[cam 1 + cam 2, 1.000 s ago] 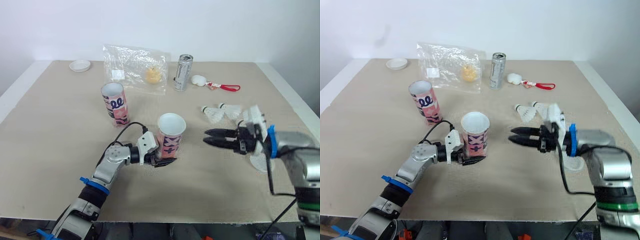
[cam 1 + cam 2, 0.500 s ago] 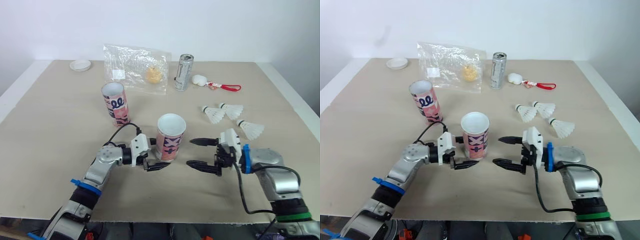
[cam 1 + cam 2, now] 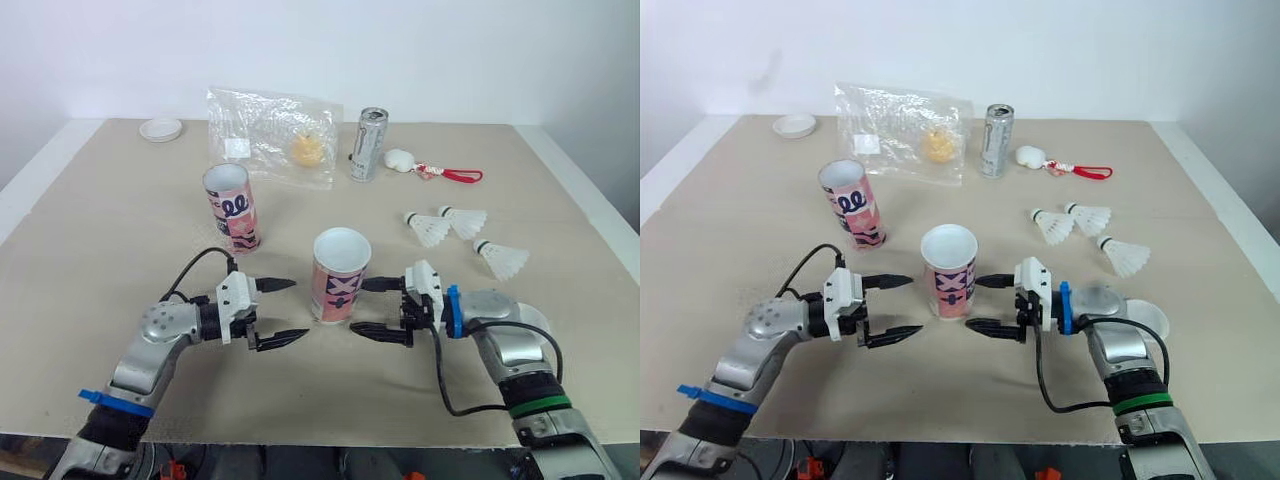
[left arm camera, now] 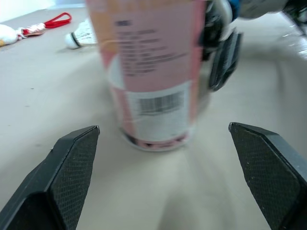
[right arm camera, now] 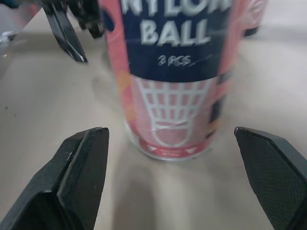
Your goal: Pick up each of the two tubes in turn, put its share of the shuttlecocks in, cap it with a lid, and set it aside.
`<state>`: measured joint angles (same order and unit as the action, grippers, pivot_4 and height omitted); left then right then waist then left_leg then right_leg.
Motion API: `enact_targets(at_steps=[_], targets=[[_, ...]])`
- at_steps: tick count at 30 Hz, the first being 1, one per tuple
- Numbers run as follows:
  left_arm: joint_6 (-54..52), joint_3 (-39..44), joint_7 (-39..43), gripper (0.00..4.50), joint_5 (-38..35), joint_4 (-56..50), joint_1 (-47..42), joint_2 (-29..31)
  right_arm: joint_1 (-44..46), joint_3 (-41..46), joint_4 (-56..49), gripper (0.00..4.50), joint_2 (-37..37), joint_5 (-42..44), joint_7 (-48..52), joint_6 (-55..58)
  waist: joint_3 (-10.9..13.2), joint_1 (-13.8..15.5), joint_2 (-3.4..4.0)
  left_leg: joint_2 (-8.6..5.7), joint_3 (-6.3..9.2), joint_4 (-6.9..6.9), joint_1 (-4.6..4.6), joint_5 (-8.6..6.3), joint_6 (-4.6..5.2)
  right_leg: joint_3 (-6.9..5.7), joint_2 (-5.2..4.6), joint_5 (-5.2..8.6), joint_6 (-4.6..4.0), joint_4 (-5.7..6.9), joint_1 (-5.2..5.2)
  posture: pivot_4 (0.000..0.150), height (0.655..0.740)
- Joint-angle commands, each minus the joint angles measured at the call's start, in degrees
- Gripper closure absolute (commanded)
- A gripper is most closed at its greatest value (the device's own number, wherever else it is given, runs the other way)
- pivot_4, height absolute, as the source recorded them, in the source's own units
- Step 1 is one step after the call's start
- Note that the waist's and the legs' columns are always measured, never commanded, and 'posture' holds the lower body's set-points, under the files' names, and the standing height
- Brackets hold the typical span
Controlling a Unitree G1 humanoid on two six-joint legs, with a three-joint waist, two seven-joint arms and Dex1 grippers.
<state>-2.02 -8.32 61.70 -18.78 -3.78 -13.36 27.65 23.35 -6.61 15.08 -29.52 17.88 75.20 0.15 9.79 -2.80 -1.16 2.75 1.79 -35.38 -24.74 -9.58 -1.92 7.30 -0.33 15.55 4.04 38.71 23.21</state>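
An open pink tube (image 3: 340, 277) stands upright mid-table, with a white rim and an empty mouth. My left gripper (image 3: 298, 309) is open just to its left, with a small gap to the tube. My right gripper (image 3: 357, 306) is open on the tube's right side, its tips close to the wall. In the right wrist view the tube (image 5: 177, 72) stands a little beyond the spread fingers. A second pink tube (image 3: 231, 207) stands behind on the left. Three shuttlecocks (image 3: 428, 229) (image 3: 463, 221) (image 3: 503, 260) lie at the right. A white lid (image 3: 1143, 320) lies beside my right forearm.
At the back are a crinkled plastic bag (image 3: 270, 135), a drinks can (image 3: 367, 145) and a white charm on a red strap (image 3: 430, 168). Another small white lid (image 3: 160, 130) sits at the far left corner. The table's front edge is close under both arms.
My left gripper let go of the near tube, opened and drew back to the left. My right gripper opened and swung in from the right up to the tube.
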Motion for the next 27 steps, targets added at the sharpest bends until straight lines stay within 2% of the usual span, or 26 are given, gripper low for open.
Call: enact_targets(at_steps=[1, 27], targets=[[-1.5, 1.9, -0.4, 0.0, -2.2, -4.2, 0.8, 1.0, 2.1, -0.3, 0.5, 0.02, 1.1, 0.2, 0.9, -1.9, 0.0, 0.0, -0.01, 0.0, 0.0, -0.01, 0.0, 0.0, 0.0, 0.0, 0.0, 0.0, 0.0, 0.0, 0.0, 0.15, 0.74], [-2.3, 2.0, -1.2, 0.0, -2.3, -5.7, 2.6, 1.0, 7.2, -5.5, 7.6, 0.02, 9.1, -3.1, 2.2, -4.4, 0.0, -0.1, 0.0, 0.02, -0.01, -0.01, 0.03, 0.01, -0.01, -0.01, 0.01, -0.04, -0.05, 0.01, 0.0, 0.15, 0.74]])
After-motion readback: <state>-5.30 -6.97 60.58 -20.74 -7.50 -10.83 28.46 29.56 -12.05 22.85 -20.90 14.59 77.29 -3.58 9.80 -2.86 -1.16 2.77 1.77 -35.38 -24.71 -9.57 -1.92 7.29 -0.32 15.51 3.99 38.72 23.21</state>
